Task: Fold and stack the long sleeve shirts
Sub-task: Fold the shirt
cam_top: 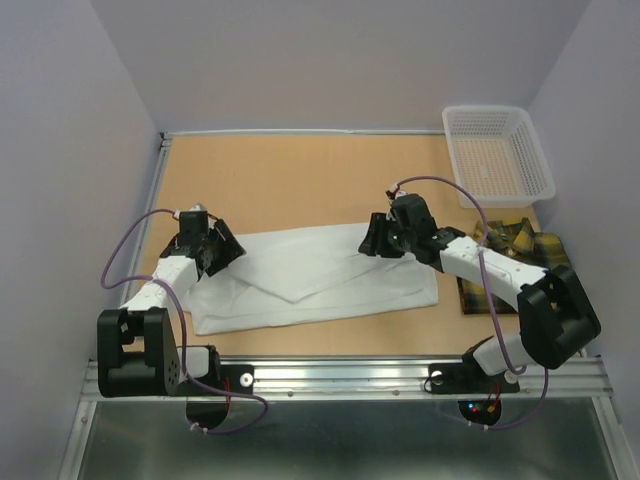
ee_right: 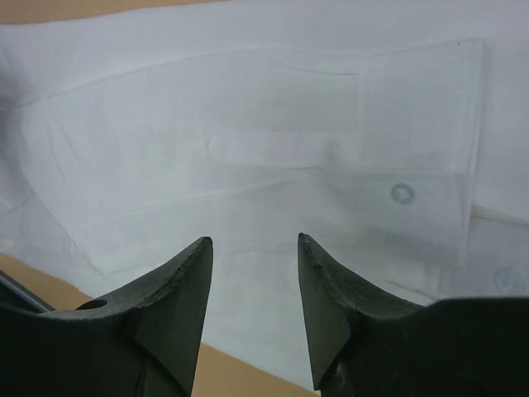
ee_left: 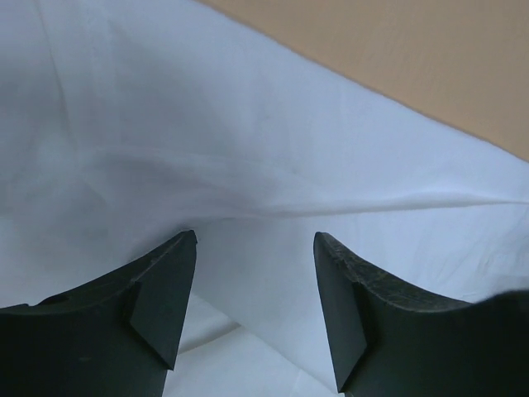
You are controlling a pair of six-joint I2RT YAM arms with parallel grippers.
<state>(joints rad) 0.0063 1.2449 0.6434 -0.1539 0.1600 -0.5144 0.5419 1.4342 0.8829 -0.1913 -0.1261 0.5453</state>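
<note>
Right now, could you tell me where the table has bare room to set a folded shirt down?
The widest bare patch is the far strip of table, between the back wall and the white shirt, left of the basket. The right side is crowded: the plaid shirt, the basket and the right arm fill it.

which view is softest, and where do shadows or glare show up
left wrist: white shirt looks soft and bluish, with a grey shadow along its crease; right wrist: button fairly sharp, no glare; top external: even light, no glare on the table
</note>
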